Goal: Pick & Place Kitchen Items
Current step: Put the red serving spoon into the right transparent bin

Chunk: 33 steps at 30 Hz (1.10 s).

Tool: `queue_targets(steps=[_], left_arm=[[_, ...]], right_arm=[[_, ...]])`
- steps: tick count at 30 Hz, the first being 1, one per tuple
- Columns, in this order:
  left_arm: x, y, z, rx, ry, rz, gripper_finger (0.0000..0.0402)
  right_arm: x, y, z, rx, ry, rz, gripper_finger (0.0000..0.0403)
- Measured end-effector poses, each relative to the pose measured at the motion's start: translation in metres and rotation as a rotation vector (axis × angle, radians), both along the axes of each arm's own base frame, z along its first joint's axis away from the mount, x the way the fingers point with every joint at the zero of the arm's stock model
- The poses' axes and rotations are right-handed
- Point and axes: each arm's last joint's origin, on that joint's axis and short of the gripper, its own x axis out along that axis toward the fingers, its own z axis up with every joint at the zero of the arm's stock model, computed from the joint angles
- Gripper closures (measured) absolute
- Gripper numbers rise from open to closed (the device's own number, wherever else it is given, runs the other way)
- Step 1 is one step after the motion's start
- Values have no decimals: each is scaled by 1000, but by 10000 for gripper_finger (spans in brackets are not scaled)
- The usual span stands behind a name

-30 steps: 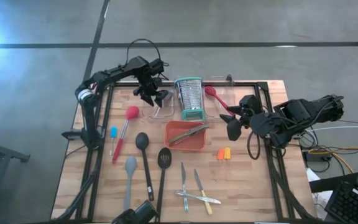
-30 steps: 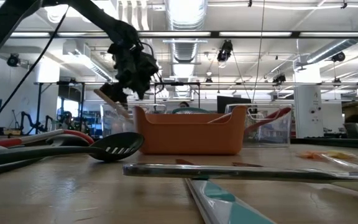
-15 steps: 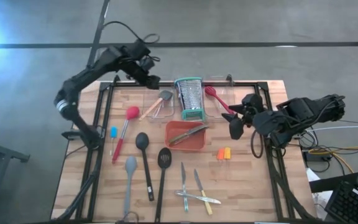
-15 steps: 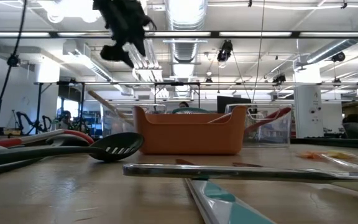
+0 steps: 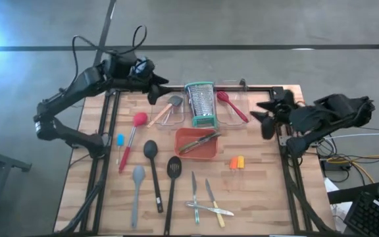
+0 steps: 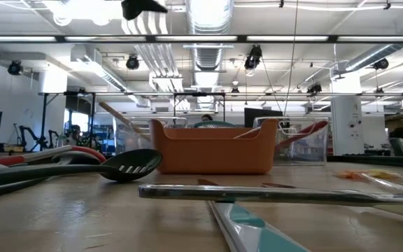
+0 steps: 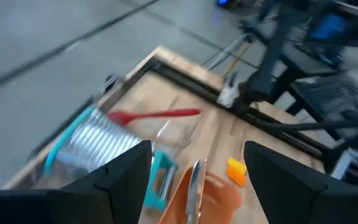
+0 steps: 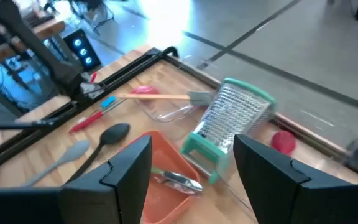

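Left gripper point(image 5: 153, 94) is mine. It is off the drop and pulled up and back to the far-left edge of the table. A second ago it hung right over the left clear bin point(image 5: 176, 123). Fingers are spread wide in the wrist view, with nothing between them.

Just below it, the wooden-handled spatula point(image 5: 165, 108) now lies in that bin, head toward the grater point(image 5: 201, 104), handle sticking out over the rim. I read that as one place step done and the arm free for the next pick.

Past the grater, the red spoon point(image 5: 232, 105) lies slanted in the right clear bin point(image 5: 244, 100). It hasn't moved.

Nearer the table middle, the orange tray point(image 5: 210, 155) holds a metal utensil point(image 5: 199, 141). That hasn't moved either.

Still loose on the wood:
- red-headed spoon point(image 5: 139, 120) and blue-handled tool point(image 5: 120, 140) on my side
- black spoon point(image 5: 151, 155), slotted turner point(image 5: 173, 168) and grey spatula point(image 5: 137, 178)
- orange-handled tools point(image 5: 237, 162) beside the tray
- knives at the near edge

Most of the job is left. The red-headed spoon looks like the closest pick for me.

Right gripper point(image 5: 266, 122) has backed off toward the right edge of the table since a second ago. Its fingers are apart and it carries nothing.

Text: I can read no brand, label or writing on the grater, bins, tray or utensils.
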Motion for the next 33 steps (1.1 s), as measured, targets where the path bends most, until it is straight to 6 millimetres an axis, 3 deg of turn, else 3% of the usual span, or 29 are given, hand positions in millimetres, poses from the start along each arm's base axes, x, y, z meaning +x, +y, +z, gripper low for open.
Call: queue_targets(steps=[7,14,18,27,33], left_arm=[[3,-20,1,92,-94,-91,140],[14,-27,-4,175,-190,-141,140],[24,-40,-13,222,-253,-207,140],[36,-63,-43,182,-208,-235,140],[36,-71,-46,141,-235,-254,140]], right_arm=[[-31,-12,10,30,-80,-3,184],[-45,-17,14,45,-121,-3,184],[-46,-17,14,46,-123,-3,184],[-39,-15,12,38,-103,-3,184],[-31,-12,10,30,-82,-3,184]])
